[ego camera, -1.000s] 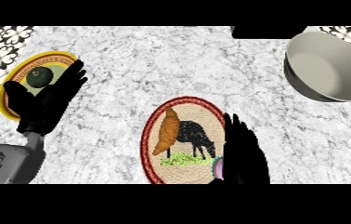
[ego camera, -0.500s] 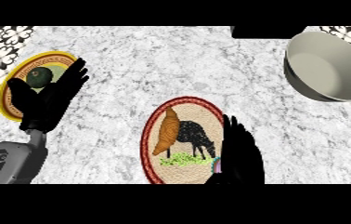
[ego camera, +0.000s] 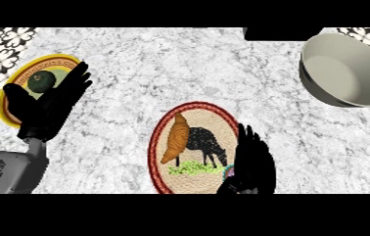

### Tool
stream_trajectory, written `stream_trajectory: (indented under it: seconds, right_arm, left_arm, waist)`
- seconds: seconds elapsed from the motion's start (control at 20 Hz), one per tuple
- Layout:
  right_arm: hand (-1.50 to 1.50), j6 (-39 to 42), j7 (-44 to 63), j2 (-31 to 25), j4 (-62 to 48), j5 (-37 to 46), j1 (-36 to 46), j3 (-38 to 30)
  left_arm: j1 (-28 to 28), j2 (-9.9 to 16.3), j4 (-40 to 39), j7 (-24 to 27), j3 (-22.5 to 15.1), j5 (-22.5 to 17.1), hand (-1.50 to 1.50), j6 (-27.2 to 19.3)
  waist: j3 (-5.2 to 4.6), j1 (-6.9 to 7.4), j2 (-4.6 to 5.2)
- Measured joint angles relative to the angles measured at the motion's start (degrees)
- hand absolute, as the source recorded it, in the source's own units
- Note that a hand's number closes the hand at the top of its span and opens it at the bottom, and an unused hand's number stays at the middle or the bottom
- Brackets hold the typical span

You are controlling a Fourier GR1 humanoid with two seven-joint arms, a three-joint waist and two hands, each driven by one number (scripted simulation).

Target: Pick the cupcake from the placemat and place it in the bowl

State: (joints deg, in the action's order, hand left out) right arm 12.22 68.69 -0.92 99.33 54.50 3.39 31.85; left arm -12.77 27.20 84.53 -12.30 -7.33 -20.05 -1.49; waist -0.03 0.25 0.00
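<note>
Marble counter (ego camera: 180,63) seen from above. Oval woven placemat with red rim and animal picture (ego camera: 194,152) sits low centre. Right hand (ego camera: 249,166), fingers straight and close together, covers its right edge; only a sliver of the colourful cupcake (ego camera: 227,173) shows beside the palm. Grey bowl (ego camera: 338,71) is well apart at upper right. Left hand (ego camera: 51,103) rests open, fingers spread, over a yellow-rimmed plate (ego camera: 36,67) holding a dark green round item (ego camera: 42,81).

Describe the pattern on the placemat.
Head view: the placemat shows a dark animal grazing, inside a red rim.
</note>
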Motion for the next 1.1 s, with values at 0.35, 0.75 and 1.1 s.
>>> stream_trajectory:
  seconds: [0.35,0.75,1.1]
  right_arm:
    - [-1.50,-2.07,-2.37,0.17,-4.37,-0.04,-0.42,-2.44]
    - [1.50,-3.28,-4.82,0.34,-6.57,1.79,-0.92,-2.80]
    - [1.50,-4.94,-6.74,0.49,-8.24,4.97,-0.30,-2.90]
  left_arm:
    - [0.89,-0.42,-0.81,1.06,1.52,0.50,0.00,2.08]
    - [-0.07,-2.43,-1.39,0.16,2.89,2.77,0.00,2.61]
    - [1.19,-4.03,1.63,-2.19,4.52,4.61,0.00,3.46]
  waist:
    - [0.01,-0.16,0.02]
    - [0.01,-0.28,-0.04]
    - [0.02,-0.20,-0.04]
